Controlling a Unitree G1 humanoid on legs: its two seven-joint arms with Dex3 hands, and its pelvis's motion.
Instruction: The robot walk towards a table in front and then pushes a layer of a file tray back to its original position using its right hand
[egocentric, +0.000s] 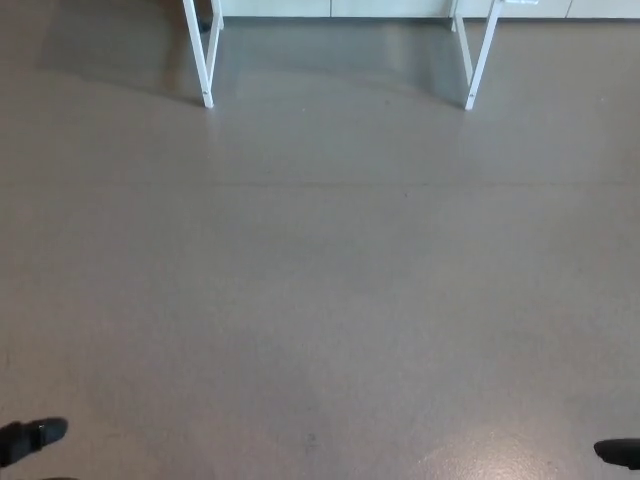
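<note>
Table (205, 60) top and both hands cropped.

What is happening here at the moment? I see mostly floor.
Nothing is being handled yet. The camera looks down at a grey floor, and only the white legs of a table show at the top edge, some way ahead. The tabletop and any file tray are out of view. A small part of the left hand shows at the bottom left corner and of the right hand at the bottom right; neither touches anything.
</note>
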